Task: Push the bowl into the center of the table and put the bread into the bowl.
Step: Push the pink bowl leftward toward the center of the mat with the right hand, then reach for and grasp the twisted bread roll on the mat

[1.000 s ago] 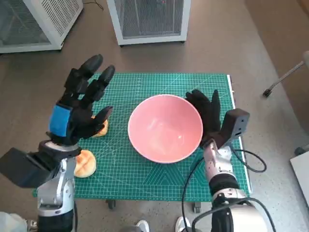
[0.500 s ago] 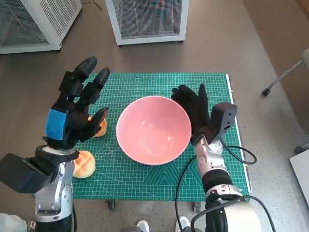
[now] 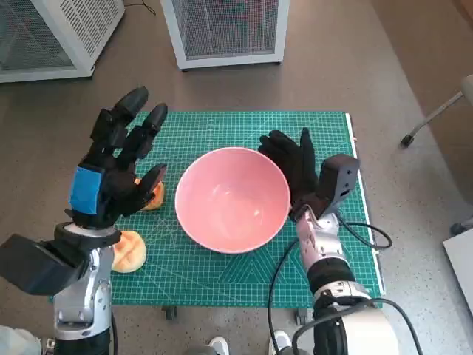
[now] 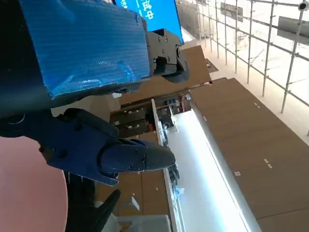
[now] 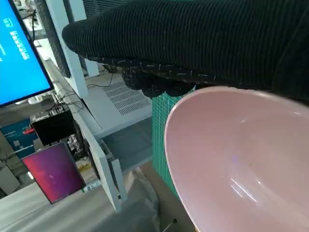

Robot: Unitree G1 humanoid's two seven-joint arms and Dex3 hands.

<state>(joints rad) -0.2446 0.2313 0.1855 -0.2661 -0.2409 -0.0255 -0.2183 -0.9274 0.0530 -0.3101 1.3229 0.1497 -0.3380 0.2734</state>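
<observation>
A pink bowl (image 3: 232, 198) stands empty near the middle of the green cutting mat (image 3: 325, 126); it also fills much of the right wrist view (image 5: 241, 154). My right hand (image 3: 293, 161), fingers apart, rests flat against the bowl's right rim. Two pieces of bread lie on the mat's left side: one (image 3: 127, 251) near the front edge, another (image 3: 153, 197) partly hidden behind my left hand (image 3: 118, 168). That hand hovers above the mat's left part, fingers spread, holding nothing.
A white cabinet with a mesh front (image 3: 225, 29) stands beyond the table, another (image 3: 52, 33) at the far left. A cable (image 3: 362, 240) loops over the mat's right edge. A chair leg (image 3: 436, 115) shows at the right.
My right hand has pushed the bowl leftward toward the mat's middle. The left hand has stayed about where it was.
</observation>
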